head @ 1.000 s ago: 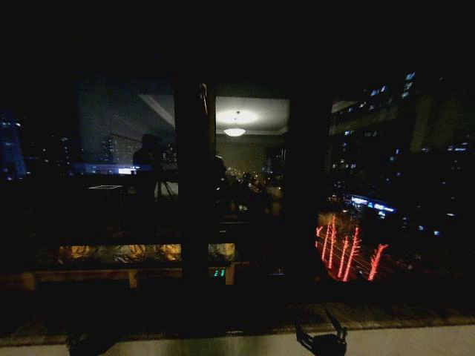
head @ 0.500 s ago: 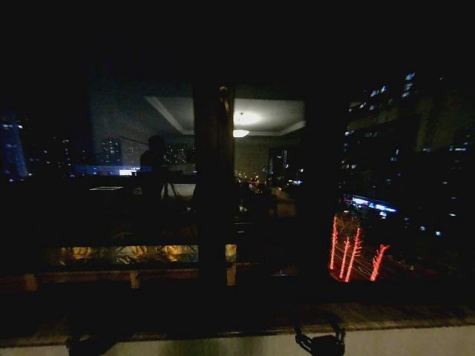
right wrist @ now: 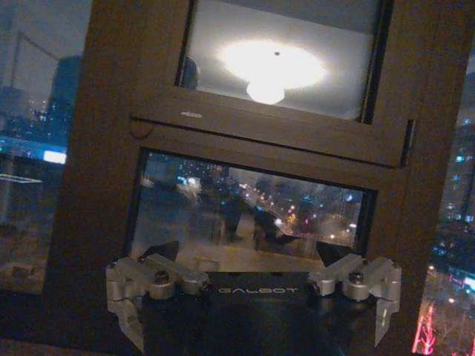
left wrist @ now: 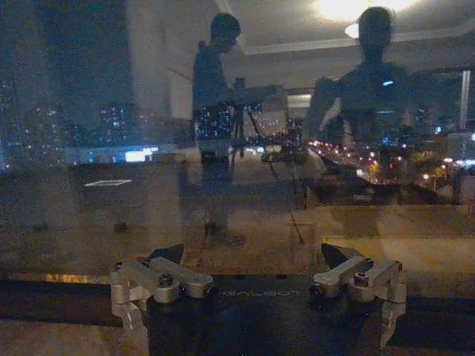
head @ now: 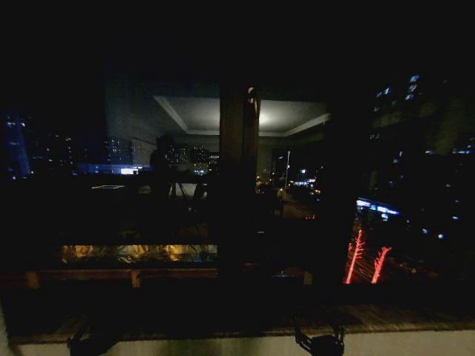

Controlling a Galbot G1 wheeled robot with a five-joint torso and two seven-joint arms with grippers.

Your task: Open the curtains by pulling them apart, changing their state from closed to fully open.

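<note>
Night scene, room lights reflecting in the glass.

Left end effector (left wrist: 252,256): the fingers are standing spread wide apart and are gripping nothing. It is facing a large dark glass window pane (left wrist: 74,111), with lit city buildings showing beyond. In the head view it is sitting low on the left, just above the pale window ledge (head: 223,346).

Right end effector (right wrist: 249,252): the fingers are likewise spread wide and are holding nothing. It is pointing at the dark brown wooden window frame (right wrist: 96,185), where a horizontal rail is crossing between an upper and a lower pane. A round glowing ceiling lamp (right wrist: 266,90) is reflecting in the upper pane. In the head view it is sitting low on the right, above the same ledge.

Head view: a dark vertical frame post (head: 237,185) is standing near centre between the panes. Red light streaks (head: 364,263) are glowing at lower right.

Curtains: where the sheer cream-white panels are hanging cannot be told; the areas flanking the window are too dark. Neither end effector is touching fabric.
</note>
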